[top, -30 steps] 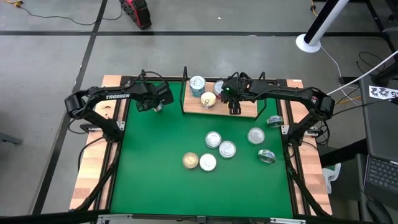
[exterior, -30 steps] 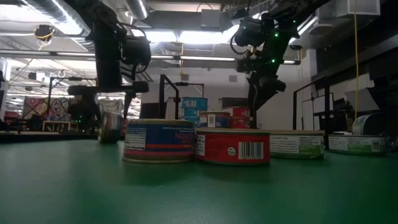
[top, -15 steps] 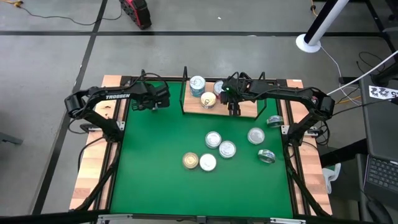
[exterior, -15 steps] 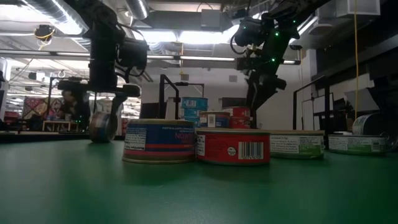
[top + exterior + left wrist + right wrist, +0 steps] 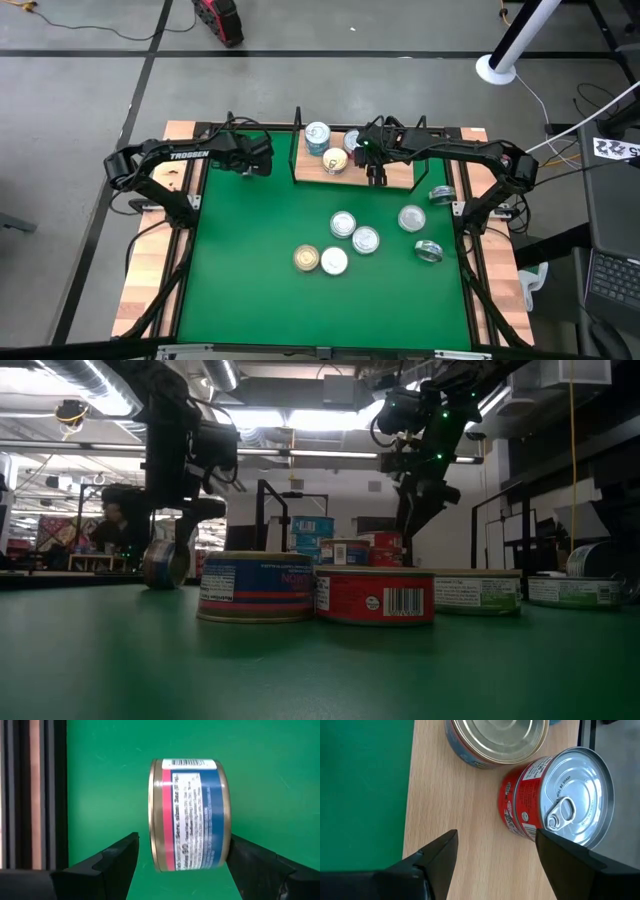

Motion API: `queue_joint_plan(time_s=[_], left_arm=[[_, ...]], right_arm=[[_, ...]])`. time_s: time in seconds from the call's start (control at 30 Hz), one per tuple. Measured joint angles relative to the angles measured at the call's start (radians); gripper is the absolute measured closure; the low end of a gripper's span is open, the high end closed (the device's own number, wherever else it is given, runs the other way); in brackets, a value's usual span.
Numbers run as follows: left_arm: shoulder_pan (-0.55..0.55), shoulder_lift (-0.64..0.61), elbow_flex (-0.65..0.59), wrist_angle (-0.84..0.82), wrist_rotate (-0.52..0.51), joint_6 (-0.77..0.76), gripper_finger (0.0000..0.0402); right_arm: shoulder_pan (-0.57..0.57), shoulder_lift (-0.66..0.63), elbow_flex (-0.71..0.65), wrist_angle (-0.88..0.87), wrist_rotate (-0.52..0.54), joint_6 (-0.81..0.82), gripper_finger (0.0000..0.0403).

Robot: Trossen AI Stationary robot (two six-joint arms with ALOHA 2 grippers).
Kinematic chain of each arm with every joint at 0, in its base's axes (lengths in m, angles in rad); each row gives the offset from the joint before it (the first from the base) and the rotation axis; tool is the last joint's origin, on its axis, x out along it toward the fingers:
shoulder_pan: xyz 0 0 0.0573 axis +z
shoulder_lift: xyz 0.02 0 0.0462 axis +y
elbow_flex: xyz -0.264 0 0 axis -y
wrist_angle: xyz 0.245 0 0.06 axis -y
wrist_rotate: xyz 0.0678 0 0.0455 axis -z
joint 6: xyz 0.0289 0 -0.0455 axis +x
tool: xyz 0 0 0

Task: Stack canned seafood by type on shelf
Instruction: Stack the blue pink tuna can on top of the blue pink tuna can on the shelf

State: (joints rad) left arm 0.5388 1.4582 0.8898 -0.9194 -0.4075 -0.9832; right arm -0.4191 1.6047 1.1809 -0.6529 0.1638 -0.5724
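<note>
I see a blue-and-pink-labelled tin standing on its edge on the green mat, between my left gripper's wide-open fingers, unheld. A second ago it hung higher. My right gripper gapes, empty, above the shelf.

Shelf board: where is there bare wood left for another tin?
The shelf's right half is bare wood, though the open right gripper hovers there. Its left half is crowded: the blue stack, a gold-lidded tin and the red tin.
</note>
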Motion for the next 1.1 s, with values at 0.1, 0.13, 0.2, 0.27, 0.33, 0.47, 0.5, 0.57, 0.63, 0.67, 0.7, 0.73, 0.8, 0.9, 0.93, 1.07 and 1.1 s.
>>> queue_joint_plan(time_s=[0.1,0.13,0.2,0.27,0.33,0.47,0.5,0.57,0.63,0.67,0.7,0.73,0.8,0.9,0.93,1.07,1.1], left_arm=[[0.0,0.0,0.0,0.001,-0.026,0.027,0.0121],[0.0,0.0,0.0,0.001,-0.036,0.037,0.0121],[0.0,0.0,0.0,0.001,-0.043,0.052,0.0124],[0.0,0.0,0.0,0.002,-0.043,0.067,0.0136],[0.0,0.0,0.0,0.004,-0.043,0.089,0.0156],[0.0,0.0,0.0,0.038,-0.045,0.2,0.0193],[0.0,0.0,0.0,0.045,-0.045,0.222,0.0198],[0.001,0.0,0.0,0.053,-0.045,0.244,0.02],[0.005,0.0,0.0,0.056,-0.043,0.257,0.0195],[0.005,0.0,0.0,0.056,-0.042,0.257,0.0191],[0.005,0.0,0.0,0.056,-0.042,0.257,0.0188],[0.005,0.0,0.0,0.057,-0.042,0.257,0.0187],[0.005,0.0,0.0,0.065,-0.042,0.266,0.019],[0.005,0.0,0.0,0.076,-0.042,0.317,0.0203],[0.005,0.0,0.0,0.077,-0.042,0.334,0.0206],[0.004,0.0,0.0,0.078,-0.042,0.378,0.0206],[0.001,0.0,0.0,0.078,-0.042,0.381,0.0204]], right_arm=[[0.0,0.0,0.0,0.0,0.0,0.0,0.0136],[0.0,0.0,0.0,0.0,0.0,0.0,0.0136],[0.0,0.0,0.0,0.0,0.0,0.0,0.0136],[0.0,0.0,0.0,0.0,0.0,0.0,0.0136],[0.0,0.0,0.0,-0.001,0.0,0.0,0.0136],[0.0,0.0,0.0,-0.004,0.0,0.0,0.0136],[0.0,0.0,0.0,-0.004,0.0,0.0,0.0136],[0.0,0.0,0.0,-0.008,0.0,0.0,0.0136],[0.0,0.0,0.0,-0.01,0.0,0.0,0.0136],[0.0,0.0,0.0,-0.01,0.0,0.0,0.0136],[0.0,0.0,0.0,-0.01,0.0,0.0,0.0136],[0.0,0.0,0.0,-0.01,0.0,0.0,0.0136],[0.0,0.0,0.0,-0.01,0.0,0.0,0.0136],[0.0,0.0,0.0,-0.025,0.0,0.0,0.0136],[0.0,0.0,0.0,-0.034,0.0,0.0,0.0136],[0.0,0.0,0.0,-0.065,0.008,0.0,0.0136],[0.0,0.0,0.0,-0.069,0.009,0.0,0.0136]])
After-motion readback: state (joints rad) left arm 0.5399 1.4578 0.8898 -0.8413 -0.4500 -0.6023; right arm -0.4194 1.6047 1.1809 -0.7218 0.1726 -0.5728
